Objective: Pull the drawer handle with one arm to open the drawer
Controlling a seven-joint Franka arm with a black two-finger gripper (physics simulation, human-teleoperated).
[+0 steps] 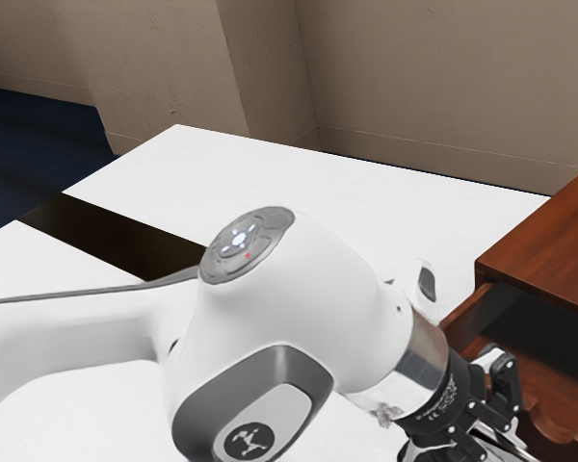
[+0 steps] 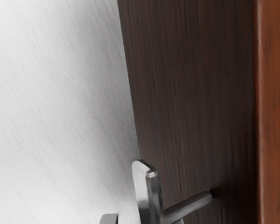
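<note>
The arm (image 1: 299, 318) reaches in from the exterior view's left, and its thick white link lies across the near foreground. A round grey cap (image 1: 246, 245) sits on top of the joint, tilted toward the far side. Past it, the wrist (image 1: 433, 371), with a silver ring and a black collar, slopes down to the exterior view's right. The black gripper (image 1: 504, 383) hangs low at the near right.

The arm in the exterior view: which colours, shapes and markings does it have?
The arm has a white, rounded shell. One joint carries a grey cap with small lights, another a grey panel with a white emblem. A silver ring and a black lettered collar precede the black gripper.
</note>
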